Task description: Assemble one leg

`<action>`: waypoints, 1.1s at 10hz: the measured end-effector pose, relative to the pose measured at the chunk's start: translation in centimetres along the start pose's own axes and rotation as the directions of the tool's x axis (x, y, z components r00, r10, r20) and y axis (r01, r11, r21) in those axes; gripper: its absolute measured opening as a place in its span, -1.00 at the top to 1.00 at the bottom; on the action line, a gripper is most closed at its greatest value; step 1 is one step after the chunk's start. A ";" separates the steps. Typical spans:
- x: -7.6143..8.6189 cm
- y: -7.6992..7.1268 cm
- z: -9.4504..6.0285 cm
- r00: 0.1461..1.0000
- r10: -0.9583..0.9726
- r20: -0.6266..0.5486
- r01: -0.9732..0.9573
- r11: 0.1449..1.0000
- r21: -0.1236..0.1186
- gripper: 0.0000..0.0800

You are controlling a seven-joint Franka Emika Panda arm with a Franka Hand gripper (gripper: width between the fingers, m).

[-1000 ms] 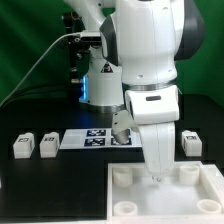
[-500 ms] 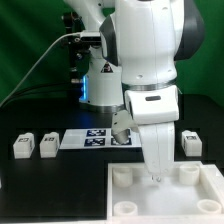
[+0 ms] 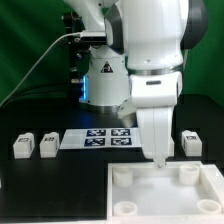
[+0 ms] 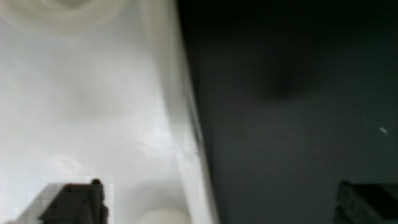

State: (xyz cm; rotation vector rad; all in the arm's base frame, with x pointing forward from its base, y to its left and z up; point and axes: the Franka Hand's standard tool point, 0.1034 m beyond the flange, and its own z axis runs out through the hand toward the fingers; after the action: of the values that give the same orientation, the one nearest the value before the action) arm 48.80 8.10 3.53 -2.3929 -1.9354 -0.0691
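The white square base [image 3: 160,195] with round corner sockets lies at the front. My gripper [image 3: 157,160] hangs just above its far edge, open and empty. In the wrist view my gripper [image 4: 221,190] has its two dark fingertips [image 4: 71,202] wide apart. One is over the base [image 4: 89,110] and the other over the black table. Four legs lie on the table, small white blocks with tags. Two [image 3: 22,146] [image 3: 46,146] are at the exterior view's left and two are at its right, one mostly hidden behind my gripper.
The marker board [image 3: 98,138] lies flat behind the base, between the legs. The robot's own base and cables stand at the back. A round socket [image 4: 80,8] of the base shows in the wrist view.
My gripper has risen a little and shifted slightly to the exterior view's right. The marker board's right-hand markers are now uncovered. The parts have not moved.
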 end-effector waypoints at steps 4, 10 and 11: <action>4.6 -3.6 -2.0 0.834 0.550 -0.026 -0.551 0.834 -0.024 -0.62; 6.4 -5.8 -1.1 0.321 0.947 -0.006 -0.946 0.321 0.034 -0.62; 6.3 -6.0 -0.9 0.287 0.958 -0.008 -0.957 0.287 0.039 -0.62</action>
State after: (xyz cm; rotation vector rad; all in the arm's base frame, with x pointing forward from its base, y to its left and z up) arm 44.22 15.44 5.06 -3.0223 -0.1221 -0.0068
